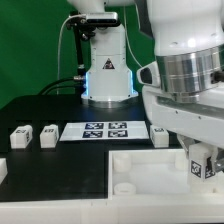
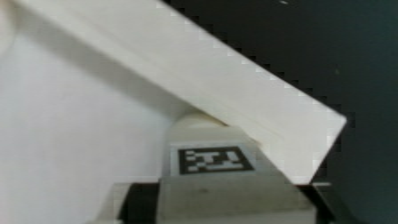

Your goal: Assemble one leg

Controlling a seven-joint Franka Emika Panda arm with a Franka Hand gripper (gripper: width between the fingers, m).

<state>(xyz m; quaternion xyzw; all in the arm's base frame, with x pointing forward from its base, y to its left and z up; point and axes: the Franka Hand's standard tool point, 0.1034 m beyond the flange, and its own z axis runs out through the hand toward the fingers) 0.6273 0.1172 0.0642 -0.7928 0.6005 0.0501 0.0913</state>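
My gripper [image 1: 203, 160] is shut on a leg [image 1: 196, 169], a small white block with a black-and-white tag. It holds the leg low over the right corner of the large white tray [image 1: 130, 162] in the exterior view. In the wrist view the leg [image 2: 215, 158] sits between the dark fingers [image 2: 157, 203], tag facing the camera, right against the tray's slanted white wall [image 2: 222, 85]. I cannot tell whether the leg touches a socket. Three more legs lie on the black table: two on the exterior view's left [image 1: 20, 135] [image 1: 47, 136] and one on its right [image 1: 160, 135].
The marker board [image 1: 105, 131] lies on the table between the loose legs. The robot base [image 1: 107, 70] stands behind it. Another white part [image 1: 3, 168] shows at the exterior view's left edge. The arm's wrist [image 1: 185, 70] fills the upper right.
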